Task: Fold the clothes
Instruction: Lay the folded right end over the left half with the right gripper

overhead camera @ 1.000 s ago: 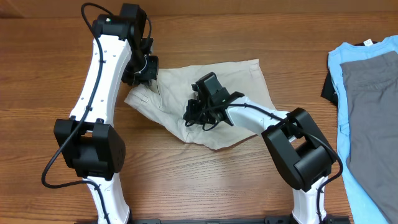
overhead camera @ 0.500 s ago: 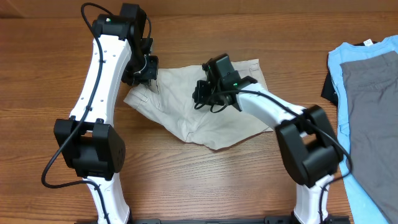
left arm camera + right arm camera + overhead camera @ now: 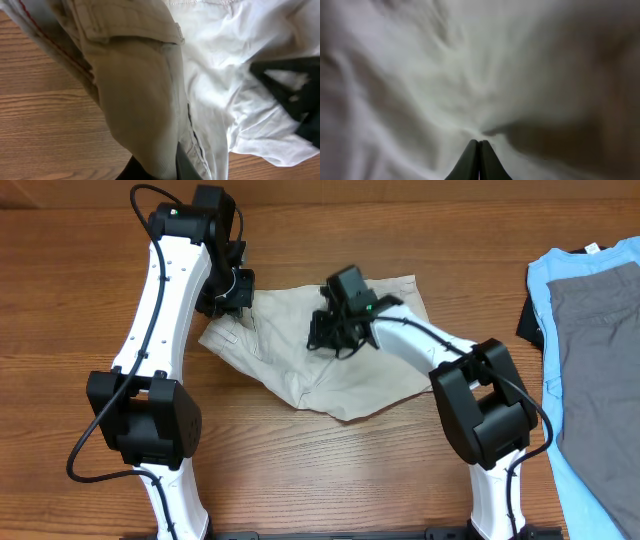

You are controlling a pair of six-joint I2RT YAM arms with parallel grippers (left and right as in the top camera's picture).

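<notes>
the right gripper (image 3: 335,332), pinched shut on the shorts (image 3: 350,380) mid-surface (image 3: 300,480), has slid over the cloth toward 12 o'clock, with no fold pulled. the left gripper (image 3: 228,295) sits at their 9 o'clock edge, its grip hidden under cloth; i cannot tell.

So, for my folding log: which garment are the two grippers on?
The beige shorts in the middle; the blue T-shirt and the grey garment on it lie untouched off to the side.
</notes>
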